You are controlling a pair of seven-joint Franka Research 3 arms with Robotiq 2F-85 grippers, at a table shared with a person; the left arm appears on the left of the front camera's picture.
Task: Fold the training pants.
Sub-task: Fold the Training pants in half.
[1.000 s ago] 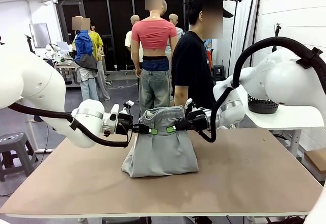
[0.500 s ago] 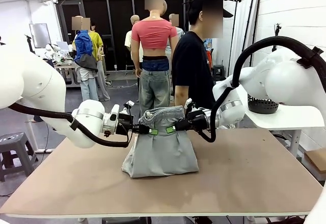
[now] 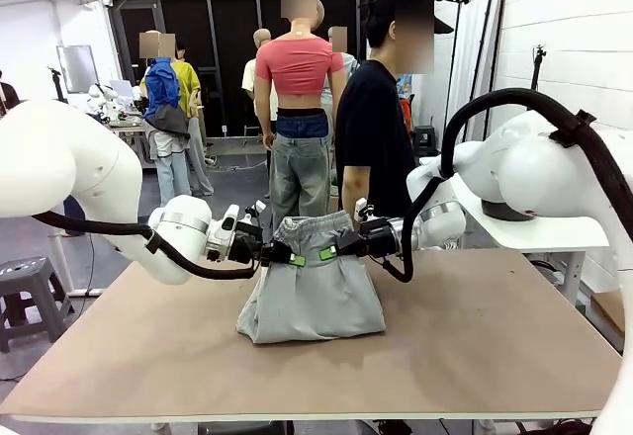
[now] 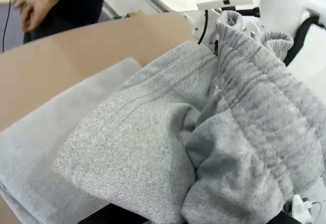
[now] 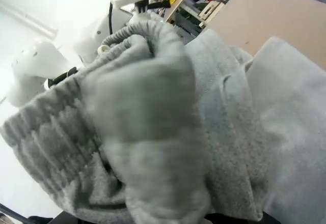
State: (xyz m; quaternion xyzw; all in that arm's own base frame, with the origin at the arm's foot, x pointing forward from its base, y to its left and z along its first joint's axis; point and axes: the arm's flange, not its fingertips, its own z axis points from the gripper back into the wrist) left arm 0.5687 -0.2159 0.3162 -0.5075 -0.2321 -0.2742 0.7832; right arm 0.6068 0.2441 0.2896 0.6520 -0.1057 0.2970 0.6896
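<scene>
Light grey jersey training pants sit mid-table, their gathered waistband lifted and stretched left to right, the cloth draping down onto the tan tabletop. You have the left gripper and right gripper each clamped on a waistband end. Your left wrist view adds the person's hand beyond the far edge.

Tabletop: brown, matte.
Person: black shirt and cap, standing at the far edge.
Stool: grey, on the floor left.
Basket: black mesh, on the white side table.
</scene>
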